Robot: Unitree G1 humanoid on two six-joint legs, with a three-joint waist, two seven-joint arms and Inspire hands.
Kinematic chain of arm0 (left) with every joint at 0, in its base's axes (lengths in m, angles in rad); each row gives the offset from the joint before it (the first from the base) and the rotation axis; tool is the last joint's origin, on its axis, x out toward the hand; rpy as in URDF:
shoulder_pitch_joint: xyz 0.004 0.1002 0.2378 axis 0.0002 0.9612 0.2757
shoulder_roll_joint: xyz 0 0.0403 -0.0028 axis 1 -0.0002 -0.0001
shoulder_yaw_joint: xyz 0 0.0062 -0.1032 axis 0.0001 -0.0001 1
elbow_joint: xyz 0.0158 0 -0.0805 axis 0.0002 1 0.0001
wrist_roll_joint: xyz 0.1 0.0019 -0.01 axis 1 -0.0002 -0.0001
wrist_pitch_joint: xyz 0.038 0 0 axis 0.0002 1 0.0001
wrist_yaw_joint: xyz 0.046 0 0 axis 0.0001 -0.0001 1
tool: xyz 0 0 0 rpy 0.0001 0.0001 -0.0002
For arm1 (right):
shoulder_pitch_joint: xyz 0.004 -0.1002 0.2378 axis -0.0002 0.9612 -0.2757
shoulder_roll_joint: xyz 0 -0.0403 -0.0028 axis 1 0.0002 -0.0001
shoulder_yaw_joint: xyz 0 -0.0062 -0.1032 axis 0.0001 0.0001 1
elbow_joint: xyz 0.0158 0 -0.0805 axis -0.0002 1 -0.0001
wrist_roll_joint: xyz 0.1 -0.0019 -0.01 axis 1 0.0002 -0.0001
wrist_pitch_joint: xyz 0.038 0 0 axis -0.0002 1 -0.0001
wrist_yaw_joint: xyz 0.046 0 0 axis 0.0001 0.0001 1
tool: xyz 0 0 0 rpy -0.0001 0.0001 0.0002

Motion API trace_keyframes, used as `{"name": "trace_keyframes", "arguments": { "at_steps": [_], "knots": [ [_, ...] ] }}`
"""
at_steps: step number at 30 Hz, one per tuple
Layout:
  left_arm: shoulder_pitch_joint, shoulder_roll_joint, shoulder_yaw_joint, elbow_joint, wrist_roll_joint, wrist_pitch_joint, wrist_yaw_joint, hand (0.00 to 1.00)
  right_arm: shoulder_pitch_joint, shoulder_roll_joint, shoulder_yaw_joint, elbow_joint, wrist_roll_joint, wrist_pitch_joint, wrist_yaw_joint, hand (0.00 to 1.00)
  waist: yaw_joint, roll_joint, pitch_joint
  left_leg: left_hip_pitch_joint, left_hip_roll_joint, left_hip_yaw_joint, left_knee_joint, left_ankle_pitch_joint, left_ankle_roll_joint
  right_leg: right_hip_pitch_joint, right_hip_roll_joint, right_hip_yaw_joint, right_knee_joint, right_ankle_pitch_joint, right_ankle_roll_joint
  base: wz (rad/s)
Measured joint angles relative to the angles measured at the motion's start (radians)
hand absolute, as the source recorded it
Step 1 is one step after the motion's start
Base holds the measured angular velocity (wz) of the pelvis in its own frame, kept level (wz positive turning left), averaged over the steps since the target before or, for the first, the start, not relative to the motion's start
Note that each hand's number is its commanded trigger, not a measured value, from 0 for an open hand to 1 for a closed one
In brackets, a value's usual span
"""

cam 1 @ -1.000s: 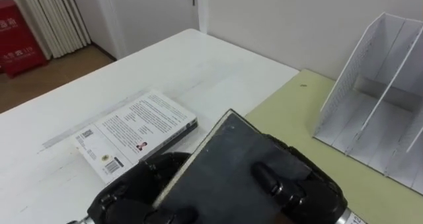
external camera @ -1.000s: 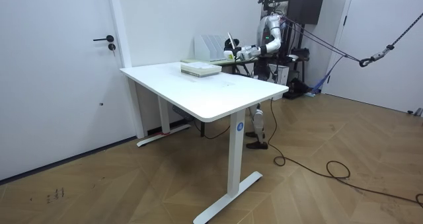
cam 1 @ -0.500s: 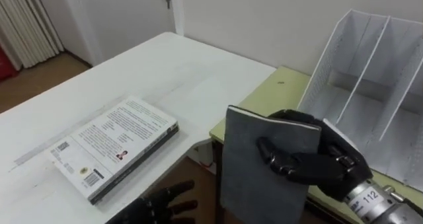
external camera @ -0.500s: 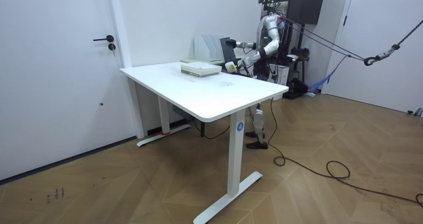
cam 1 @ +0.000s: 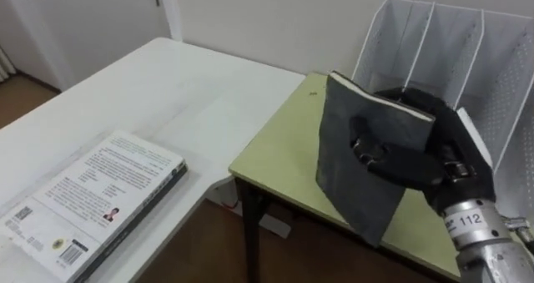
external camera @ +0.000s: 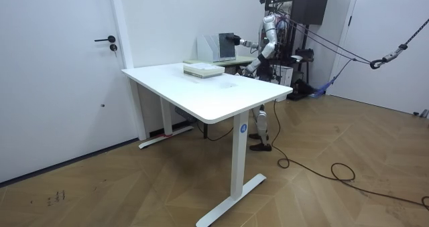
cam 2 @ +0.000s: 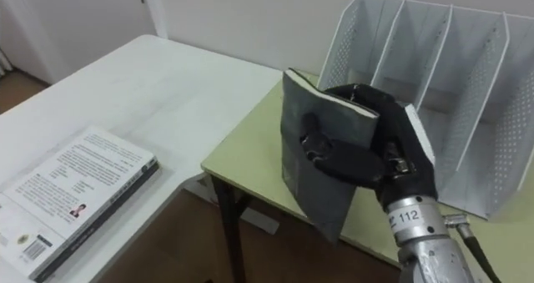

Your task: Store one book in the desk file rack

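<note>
Grey book (cam 1: pixel 364 170), tilted in the right hand's (cam 1: pixel 427 154) curled grip at centre right, could strike a divider of the file rack (cam 1: pixel 434 34) at upper right; its skew would cause that.

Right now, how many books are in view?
2: a dark book gripped in the right hand above the green desk, near the file rack; a white-covered book flat on the white table. Others may be hidden.

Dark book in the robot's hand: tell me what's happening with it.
The robot's right hand grips the dark grey book upright over the green side table, just in front of the white file rack. The book is not yet in a slot. A second, white-covered book lies flat on the white desk.
</note>
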Motion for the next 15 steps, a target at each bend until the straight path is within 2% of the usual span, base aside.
{"name": "trace_keyframes", "arguments": {
  "at_steps": [1, 3, 7, 9, 11, 13, 15],
  "knots": [
    [-0.001, -0.004, 0.000, 0.016, 0.006, -0.001, 0.004, 0.00, -0.002, 0.000, 0.000, 0.000, -0.017, -0.001, -0.014, 1.00, 0.001, 0.000, 0.0000, 0.000, 0.000, 0.001, 0.000, 0.000, 0.000, -0.005, 0.004, 0.003, 0.000, 0.000, 0.000, -0.10],
    [0.006, -0.016, 0.006, 0.089, 0.007, -0.008, 0.018, 0.00, -0.004, 0.016, -0.007, -0.007, -0.105, -0.005, -0.056, 1.00, 0.006, 0.002, -0.0061, -0.003, 0.004, 0.018, -0.003, 0.000, 0.000, -0.013, 0.010, 0.019, 0.001, 0.001, -0.001, -0.17],
    [0.018, -0.026, 0.008, 0.156, 0.003, -0.018, 0.042, 0.00, -0.007, 0.020, -0.023, -0.024, -0.193, -0.013, -0.148, 1.00, 0.007, 0.001, -0.0082, -0.002, 0.003, 0.025, -0.008, 0.000, -0.001, -0.024, 0.010, 0.022, 0.005, 0.001, -0.001, -0.05],
    [0.008, -0.039, 0.011, 0.236, 0.010, -0.039, 0.074, 0.00, -0.007, 0.021, -0.028, -0.024, -0.247, -0.016, -0.216, 1.00, 0.007, -0.005, -0.0129, 0.001, 0.002, 0.027, -0.009, 0.000, -0.001, -0.023, 0.011, 0.022, 0.004, 0.001, -0.001, -0.04],
    [0.005, -0.050, 0.025, 0.293, 0.038, -0.044, 0.106, 0.00, -0.008, 0.021, -0.034, -0.024, -0.256, -0.017, -0.265, 1.00, 0.010, -0.012, -0.0115, 0.013, 0.001, 0.034, -0.011, 0.000, -0.001, -0.011, 0.012, 0.022, 0.000, 0.001, -0.001, -0.05],
    [0.004, -0.056, 0.044, 0.327, 0.045, -0.053, 0.135, 0.00, -0.008, 0.021, -0.047, -0.024, -0.259, -0.022, -0.301, 1.00, 0.009, -0.021, -0.0148, 0.014, 0.002, 0.036, -0.011, 0.000, -0.001, -0.009, 0.012, 0.021, -0.002, 0.001, -0.001, 0.00],
    [0.003, -0.064, 0.061, 0.362, 0.046, -0.067, 0.157, 0.00, -0.008, 0.021, -0.069, -0.024, -0.260, -0.036, -0.326, 1.00, 0.010, -0.029, -0.0124, 0.015, 0.002, 0.036, -0.014, 0.000, -0.001, -0.009, 0.013, 0.022, -0.002, 0.001, -0.001, 0.00]
  ]
}}
